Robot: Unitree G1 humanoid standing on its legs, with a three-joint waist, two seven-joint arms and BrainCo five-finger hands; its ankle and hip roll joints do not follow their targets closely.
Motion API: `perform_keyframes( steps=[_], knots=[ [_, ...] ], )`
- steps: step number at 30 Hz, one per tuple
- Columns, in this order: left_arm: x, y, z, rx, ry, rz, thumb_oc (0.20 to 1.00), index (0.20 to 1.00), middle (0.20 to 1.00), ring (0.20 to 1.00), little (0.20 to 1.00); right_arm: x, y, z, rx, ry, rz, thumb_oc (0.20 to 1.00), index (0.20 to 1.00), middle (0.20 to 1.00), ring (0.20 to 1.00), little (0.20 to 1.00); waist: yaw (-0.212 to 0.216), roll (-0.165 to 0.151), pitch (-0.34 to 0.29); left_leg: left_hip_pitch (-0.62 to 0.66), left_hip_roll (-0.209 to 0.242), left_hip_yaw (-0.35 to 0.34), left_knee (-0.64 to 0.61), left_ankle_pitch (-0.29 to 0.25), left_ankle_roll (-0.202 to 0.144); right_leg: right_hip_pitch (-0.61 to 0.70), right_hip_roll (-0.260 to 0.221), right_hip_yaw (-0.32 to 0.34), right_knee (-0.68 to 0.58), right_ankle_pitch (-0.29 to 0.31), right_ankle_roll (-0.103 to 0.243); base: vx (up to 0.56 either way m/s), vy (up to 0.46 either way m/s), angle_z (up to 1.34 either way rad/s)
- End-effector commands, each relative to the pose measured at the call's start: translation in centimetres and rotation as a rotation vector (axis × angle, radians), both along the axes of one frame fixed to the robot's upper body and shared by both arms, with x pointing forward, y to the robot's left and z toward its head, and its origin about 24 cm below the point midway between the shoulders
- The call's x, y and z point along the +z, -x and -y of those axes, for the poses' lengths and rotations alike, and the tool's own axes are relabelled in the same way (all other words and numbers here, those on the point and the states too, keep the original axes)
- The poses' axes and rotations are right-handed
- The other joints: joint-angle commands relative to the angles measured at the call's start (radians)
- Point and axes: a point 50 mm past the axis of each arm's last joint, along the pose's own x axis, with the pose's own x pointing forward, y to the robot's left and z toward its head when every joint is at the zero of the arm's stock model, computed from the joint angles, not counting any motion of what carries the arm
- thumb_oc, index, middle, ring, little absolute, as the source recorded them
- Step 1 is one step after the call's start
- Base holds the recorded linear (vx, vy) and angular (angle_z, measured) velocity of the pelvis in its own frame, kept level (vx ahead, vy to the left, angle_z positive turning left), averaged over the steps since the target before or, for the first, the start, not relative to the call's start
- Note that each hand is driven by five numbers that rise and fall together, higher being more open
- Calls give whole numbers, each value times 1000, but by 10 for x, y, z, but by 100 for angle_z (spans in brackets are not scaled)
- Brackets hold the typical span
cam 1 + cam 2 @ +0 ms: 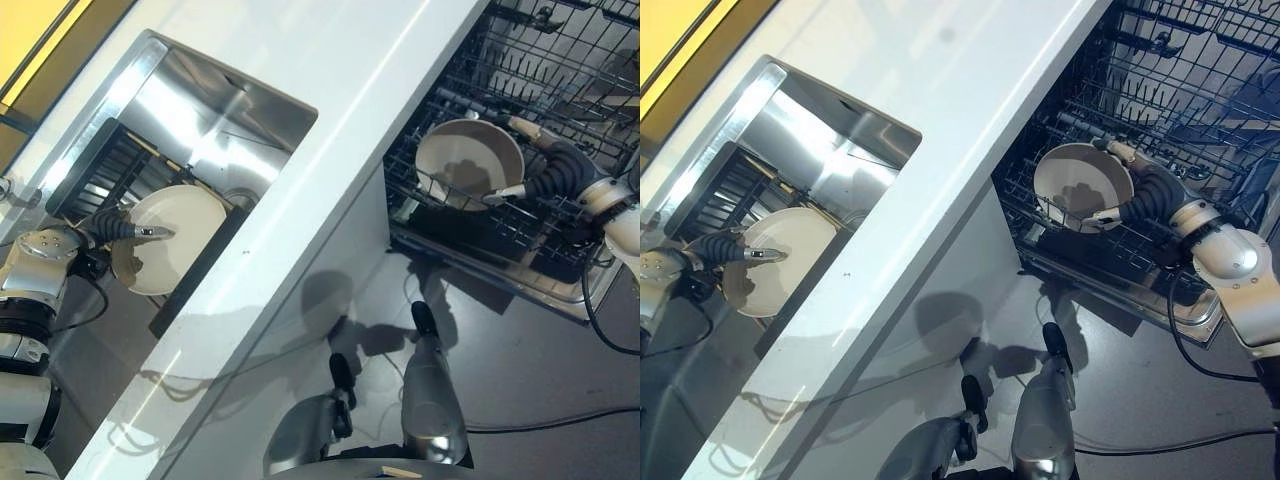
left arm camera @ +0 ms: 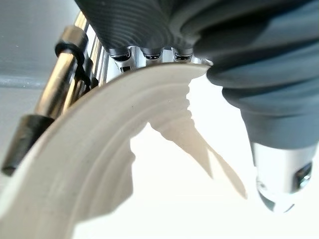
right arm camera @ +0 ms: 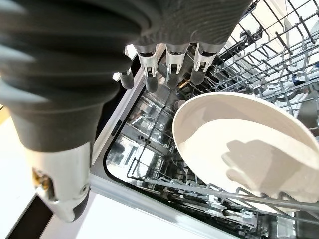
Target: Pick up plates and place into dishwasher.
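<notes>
1. Closing on one cream plate (image 1: 165,240) in the sink (image 1: 225,95), the left hand (image 1: 120,230) is about to pinch its rim: the thumb lies across the face and the fingers (image 2: 144,52) curl behind the edge, as the left wrist view shows.
2. A second cream plate (image 1: 470,160) stands tilted in the dishwasher rack (image 1: 560,90), which sits across the white counter (image 1: 330,170) from the sink.
3. The right hand (image 1: 1140,200) is at that plate's rim. Its wrist view shows the fingers (image 3: 172,67) hanging loosely just above the edge with the thumb apart on the near side, so I judge it open and getting ready to grasp, not clamped.
4. To finish this step well, check that the plate's rim is between the thumb and fingers before closing the right hand, fingers clear of the wires.
5. For the sink plate, lift it upright and high enough to pass the sink wall and counter edge, keeping the pinch firm since only the rim will be gripped.
6. A dark ridged mat (image 1: 105,165) lies in the sink behind that plate; the rack's wires are the main snag beside the counter.
</notes>
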Motion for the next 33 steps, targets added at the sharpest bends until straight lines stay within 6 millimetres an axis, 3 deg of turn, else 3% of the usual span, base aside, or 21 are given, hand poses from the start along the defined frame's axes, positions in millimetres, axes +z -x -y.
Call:
perform_keyframes(
  steps=[1,12,21,25,33],
  knots=[
    [-35,16,23,-227,89,-137,200,200,200,200,200,21,12,-1,61,4,99,1000,1000,1000,1000,1000,1,-20,-105,-88,-38,11,72,-8,17,10,-20,-16,154,-187,-4,28,-19,3],
    [-21,19,28,-302,44,-98,200,200,200,200,200,16,18,5,45,-18,76,1000,1000,1000,1000,1000,26,-28,-153,-64,-37,-12,53,-11,17,47,-13,-43,133,-194,-5,6,-41,5],
    [8,16,28,-286,31,68,200,200,200,200,200,3,23,11,26,-69,62,1000,1000,1000,1000,1000,56,-56,-195,-48,-25,-34,42,-13,19,80,2,-69,115,-195,-8,1,-72,8],
    [25,16,22,-224,-15,221,200,200,200,200,200,-1,26,15,9,-95,73,1000,1000,1000,1000,1000,69,-68,-211,-43,-21,-41,36,-12,19,91,5,-76,108,-194,-8,7,-52,1],
    [57,29,3,28,-208,655,200,200,200,200,200,-10,37,28,-86,-163,189,1000,1000,1000,1000,1000,111,-125,-259,-29,0,-54,16,-14,22,123,21,-105,84,-196,-11,-6,-105,2]
  ],
)
